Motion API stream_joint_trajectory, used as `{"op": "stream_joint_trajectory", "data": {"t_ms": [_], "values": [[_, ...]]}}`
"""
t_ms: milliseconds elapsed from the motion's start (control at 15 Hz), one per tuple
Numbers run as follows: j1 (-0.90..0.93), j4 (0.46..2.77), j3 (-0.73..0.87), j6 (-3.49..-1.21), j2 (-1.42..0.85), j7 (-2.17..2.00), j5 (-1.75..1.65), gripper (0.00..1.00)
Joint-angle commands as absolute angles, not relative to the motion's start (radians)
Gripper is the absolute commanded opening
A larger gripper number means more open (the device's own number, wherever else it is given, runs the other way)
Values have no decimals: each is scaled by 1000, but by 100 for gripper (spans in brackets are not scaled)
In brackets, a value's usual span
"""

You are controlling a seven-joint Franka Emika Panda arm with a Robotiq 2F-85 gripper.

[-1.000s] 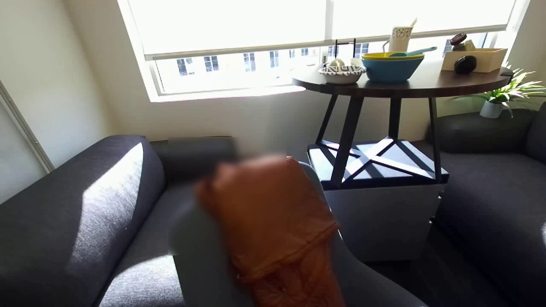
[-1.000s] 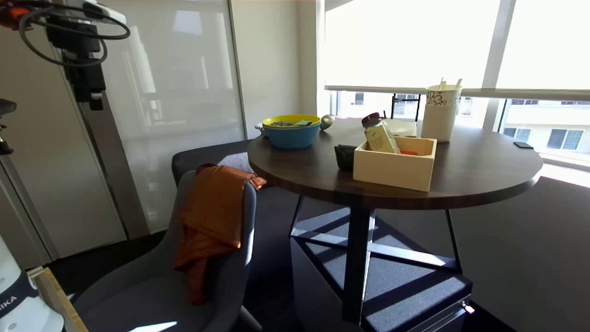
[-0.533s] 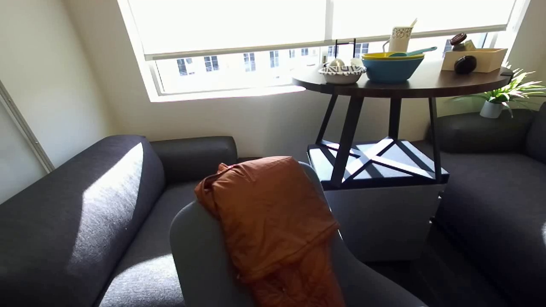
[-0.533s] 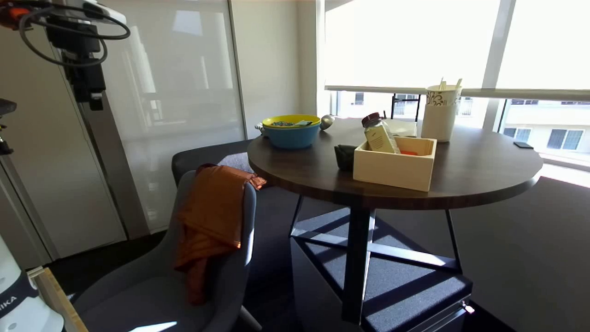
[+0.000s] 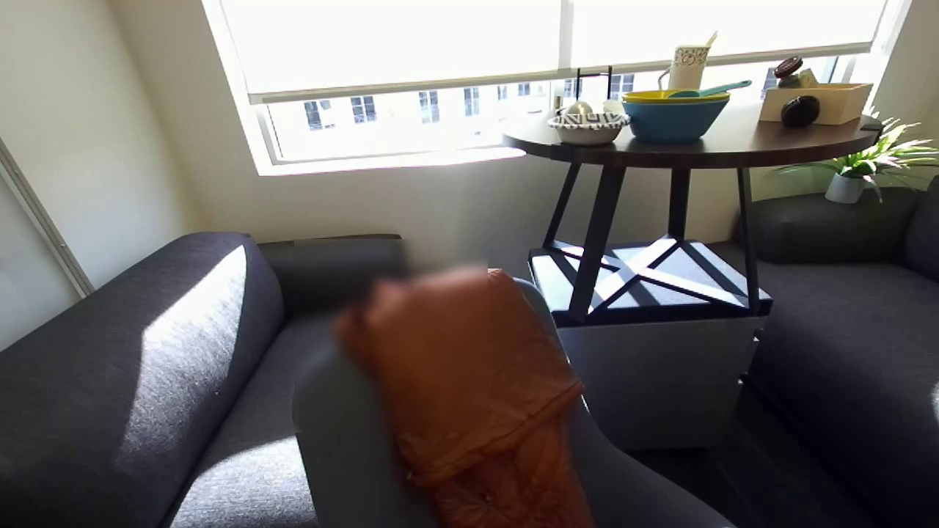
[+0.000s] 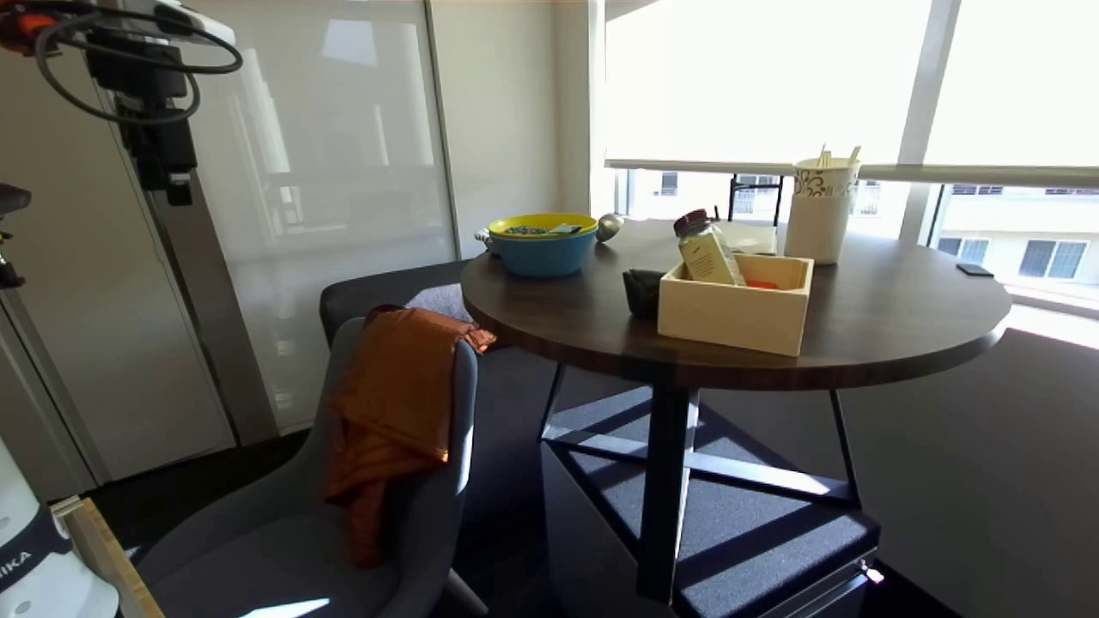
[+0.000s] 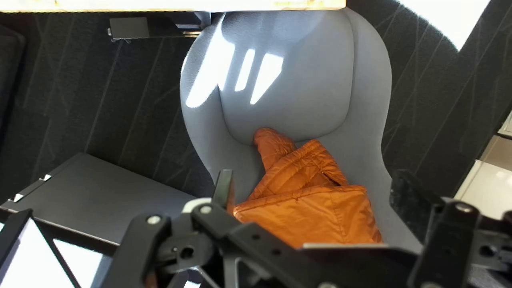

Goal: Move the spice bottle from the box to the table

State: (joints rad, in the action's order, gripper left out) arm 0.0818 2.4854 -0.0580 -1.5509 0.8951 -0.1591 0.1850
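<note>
The spice bottle leaned inside the tan wooden box, its dark red lid above the rim, and the box sat near the edge of the round dark-wood table. A black object stood at one end of the box, touching or just beside it, I could not tell which. Farther across the tabletop were a white pitcher and a blue bowl with a yellow bowl nested in it, and, in an exterior view, a patterned bowl next to these. Around the table were a bright window under a lowered blind, a dark sofa, and a grey chair with an orange jacket over its back.

The bottle's base was hidden by the box wall, an orange thing in there showed only in part, and a blur lay over some of the jacket in an exterior view. The arm was cut off by the picture's edge.

The gripper hung well apart from the bottle, on the chair's side of the table, its fingers spread wide with nothing in their hold
</note>
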Motion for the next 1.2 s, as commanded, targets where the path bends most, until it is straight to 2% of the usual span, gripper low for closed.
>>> {"op": "stream_joint_trajectory", "data": {"t_ms": [0,733,1133], "values": [[59,2482,-72,-1546,895,-146,195,100],[50,2475,-74,-1562,892,-157,191,100],[-134,2358,27,-1694,861,-196,53,100]]}}
